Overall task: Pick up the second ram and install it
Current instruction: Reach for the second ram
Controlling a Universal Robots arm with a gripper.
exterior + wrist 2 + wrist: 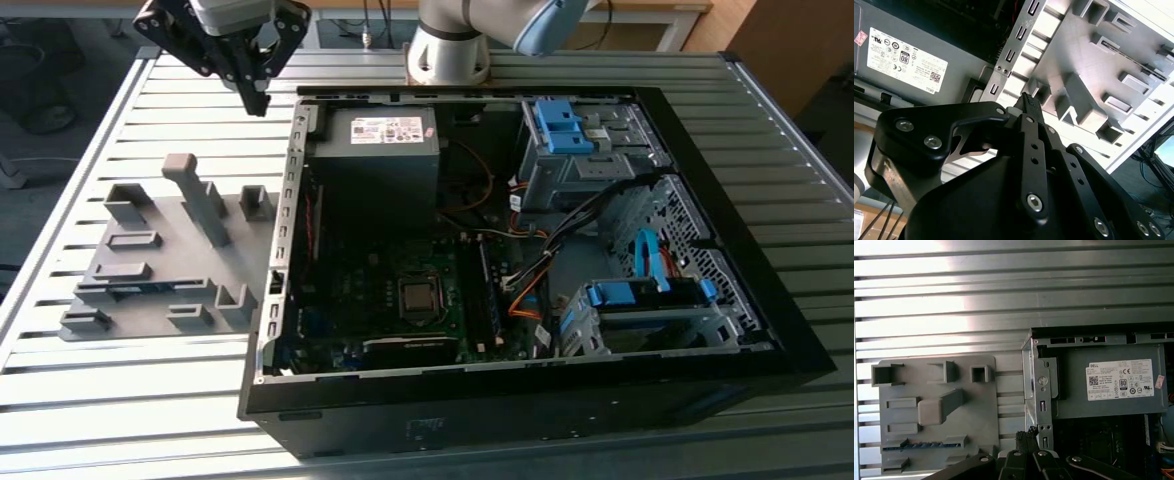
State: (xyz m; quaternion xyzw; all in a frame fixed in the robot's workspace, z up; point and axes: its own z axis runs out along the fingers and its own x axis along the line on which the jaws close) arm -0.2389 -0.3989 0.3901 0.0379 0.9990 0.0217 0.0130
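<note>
The gripper (254, 100) hangs over the table (80, 400) beside the case (534, 420), jaws clenched on nothing. The second ram (924, 445) lies slotted in the grey fixture (979, 405), well apart from the jaws.

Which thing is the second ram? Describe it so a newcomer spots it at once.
Find the grey fixture plate on the slatted table, on the exterior view's left of the open computer case. The second ram stands on edge in a long slot near the plate's end far from the claw. It is the only thin blue-green strip among grey plastic blocks.
</note>
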